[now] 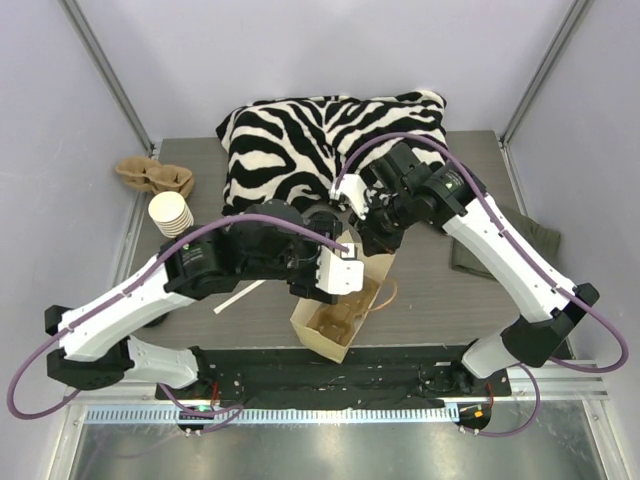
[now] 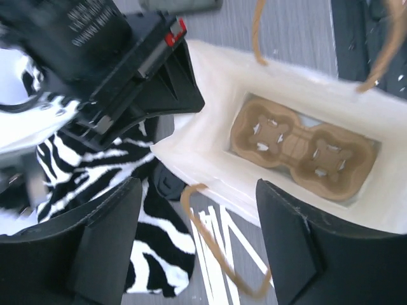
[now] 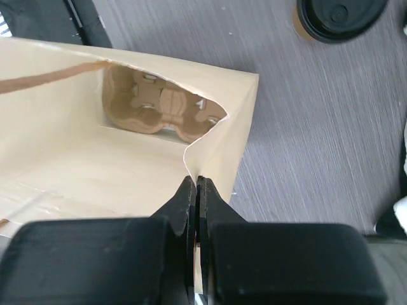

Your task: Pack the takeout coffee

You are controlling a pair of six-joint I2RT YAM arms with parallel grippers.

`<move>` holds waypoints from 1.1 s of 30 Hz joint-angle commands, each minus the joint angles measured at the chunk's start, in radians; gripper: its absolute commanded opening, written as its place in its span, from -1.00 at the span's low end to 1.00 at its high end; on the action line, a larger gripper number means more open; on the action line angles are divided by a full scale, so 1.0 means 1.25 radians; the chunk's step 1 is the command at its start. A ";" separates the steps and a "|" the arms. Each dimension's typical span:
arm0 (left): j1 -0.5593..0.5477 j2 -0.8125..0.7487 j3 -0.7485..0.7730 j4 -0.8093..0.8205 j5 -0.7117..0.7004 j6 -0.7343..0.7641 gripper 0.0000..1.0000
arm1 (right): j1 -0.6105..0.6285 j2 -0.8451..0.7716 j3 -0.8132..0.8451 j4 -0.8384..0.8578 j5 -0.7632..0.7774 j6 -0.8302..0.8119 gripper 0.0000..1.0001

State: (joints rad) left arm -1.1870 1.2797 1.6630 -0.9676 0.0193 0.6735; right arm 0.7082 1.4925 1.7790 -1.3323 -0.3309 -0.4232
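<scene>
The right gripper (image 3: 196, 185) is pinching the top edge of the paper bag (image 3: 95, 159), its two fingers pressed flat together on the rim at a corner where the paper is creasing inward. Seen from above, the right arm (image 1: 500, 255) is standing tall from its base at the near right, arching at a high elbow beside the zebra-striped pillow (image 1: 290, 140) and pointing its wrist down at the bag's far side. The left arm (image 1: 130, 300) is raised high from the near left, its forearm nearly level and pointing toward the middle of the table (image 1: 440, 290). The left gripper (image 2: 200, 203) is hanging over the bag's mouth with its fingers (image 2: 95, 248) spread wide and nothing between them. Under it the bag is standing open, and a brown moulded cup carrier (image 2: 302, 146) is lying flat on the bottom.

The takeout coffee (image 3: 340, 13) is sitting on the table outside the bag, near its far corner in the right wrist view, black lid up with a sliver of brown cup showing at its edge. From above it is hiding under the arms. A dark round shape (image 2: 166, 184) just beside the bag in the left wrist view may be the same lid, though it is too shaded to be sure.

A stack of lidless paper cups (image 1: 170, 212) is standing at the table's left edge, and pale stirrers (image 1: 240, 295) are lying near the bag
</scene>
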 commanded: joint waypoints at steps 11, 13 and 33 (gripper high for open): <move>0.167 -0.053 0.129 0.037 0.122 -0.261 0.68 | -0.226 -0.123 -0.106 0.036 -0.037 0.084 -0.98; 0.324 -0.030 0.163 0.023 0.222 -0.363 0.68 | -0.249 -0.139 -0.142 0.042 -0.016 0.100 -0.98; 0.638 0.182 -0.035 0.152 0.214 -0.691 0.99 | -0.457 -0.270 -0.286 0.103 0.075 0.213 -0.99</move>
State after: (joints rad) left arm -0.3840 1.4456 1.5948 -0.9039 0.3553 -0.0978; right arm 0.1829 1.1713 1.4273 -1.2282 -0.2436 -0.1772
